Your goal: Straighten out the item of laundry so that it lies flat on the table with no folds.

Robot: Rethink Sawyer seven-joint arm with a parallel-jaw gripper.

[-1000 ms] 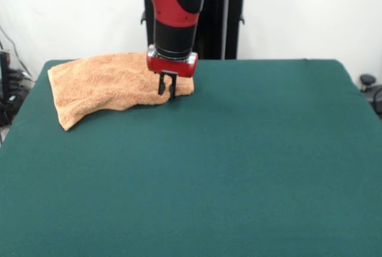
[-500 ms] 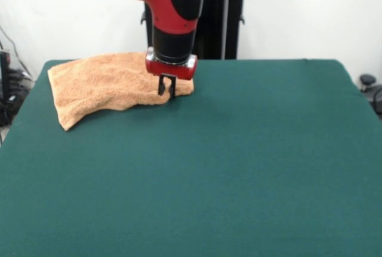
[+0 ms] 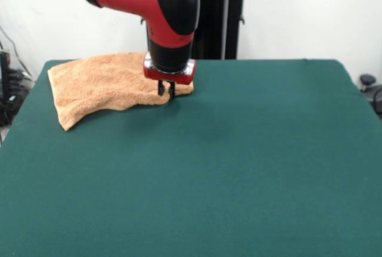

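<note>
The light orange-tan towel (image 3: 107, 84) lies at the table's far left in the front view. It is rumpled and folded over on itself, with a pointed corner toward the near left. The dark green table (image 3: 239, 167) spreads wide around it. My gripper (image 3: 166, 97) hangs from the red and black arm and comes down at a slight tilt onto the towel's right front edge, at table height. The red wrist ring hides the towel just behind it.
The robot's black pedestal (image 3: 218, 15) stands behind the table's far edge. Dark equipment (image 3: 370, 87) sits off the table's right side, and cables (image 3: 9, 81) off its left side.
The arm has swung a little to the left and the gripper has turned slightly in place at the towel's right edge. The towel has not moved.
</note>
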